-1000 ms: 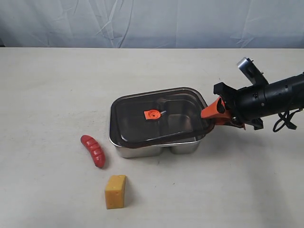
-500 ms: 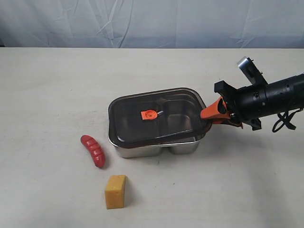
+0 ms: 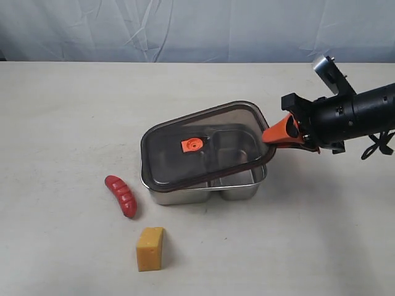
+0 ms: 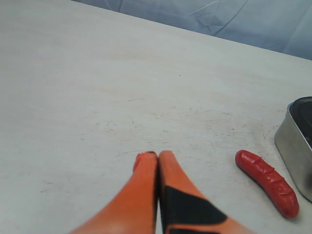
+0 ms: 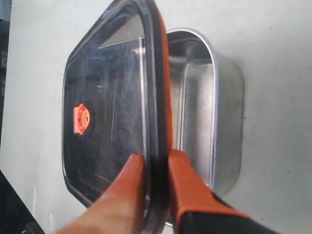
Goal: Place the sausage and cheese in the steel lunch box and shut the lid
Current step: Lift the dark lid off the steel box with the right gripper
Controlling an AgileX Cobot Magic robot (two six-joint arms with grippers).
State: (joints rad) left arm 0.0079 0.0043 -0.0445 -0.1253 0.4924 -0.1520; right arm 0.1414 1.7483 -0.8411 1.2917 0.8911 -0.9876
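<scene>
Now | right gripper (image 3: pixel 271 136) pinches lid (image 3: pixel 176 157) at near rim, lid tilted over steel lunch box (image 3: pixel 244 190) just ahead | lid likely light, stiff, slick; rim hold suits | left gripper (image 4: pixel 152 156) pressed together, sausage (image 4: pixel 267 181) ahead nearby

Beige table (image 3: pixel 74 111) carries steel lunch box (image 3: pixel 185 197), sausage (image 3: pixel 121 195), cheese (image 3: pixel 150 248), all apart.

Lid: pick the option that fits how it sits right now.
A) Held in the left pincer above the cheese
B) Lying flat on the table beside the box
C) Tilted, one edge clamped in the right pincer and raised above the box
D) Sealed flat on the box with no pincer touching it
C: the right pincer is shut on the rim of the lid, which slopes, that edge raised above the steel lunch box and the far edge down at its rim.
</scene>
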